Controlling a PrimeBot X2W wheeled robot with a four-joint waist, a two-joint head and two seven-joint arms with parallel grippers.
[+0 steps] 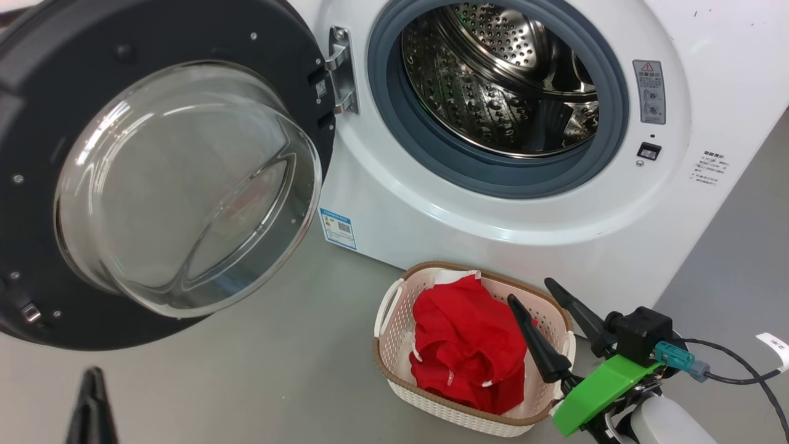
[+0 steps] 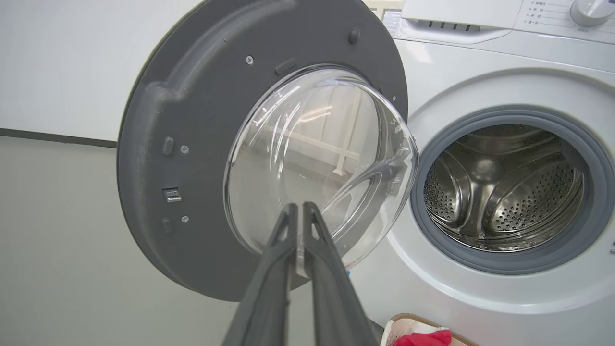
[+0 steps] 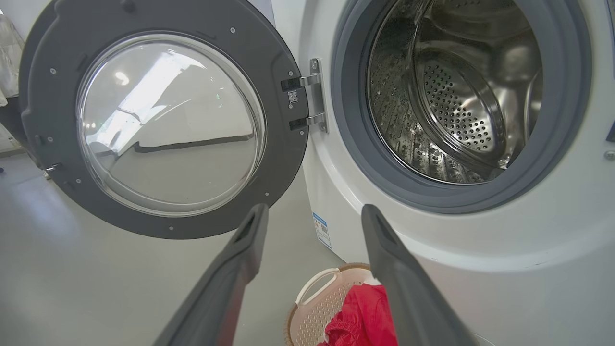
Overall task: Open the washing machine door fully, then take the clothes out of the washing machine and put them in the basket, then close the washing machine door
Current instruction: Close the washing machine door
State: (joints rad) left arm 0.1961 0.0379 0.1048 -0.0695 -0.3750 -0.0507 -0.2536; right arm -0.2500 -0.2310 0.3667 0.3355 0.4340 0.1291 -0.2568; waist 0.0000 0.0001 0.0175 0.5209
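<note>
Dark and thin, the two fingers of the left gripper (image 2: 300,205) sit almost pressed together, with nothing between them. They point at the washing machine door (image 2: 192,158), which hangs wide open on its hinge at the left side of the washing machine (image 1: 493,216).

The right gripper (image 1: 530,290) has its fingers spread wide and holds nothing. It hangs in front of the washing machine, well above the basket (image 1: 394,364). The basket stands on the floor right in front of the washing machine, and the red clothes (image 1: 462,345) lie inside it. The steel drum (image 1: 505,80) in the washing machine looks empty.

So I think the job left is to shut the door. Closed fingers make a good pushing stick. It is best to push on the dark rim, on the side far from the hinge, not on the round glass, which is slippery. Push slowly in a curve toward the washing machine until the door clicks shut.

The right gripper should move back first, since the door swings across the front of the washing machine. I cannot tell if the door passes over the basket, so watch that too.
</note>
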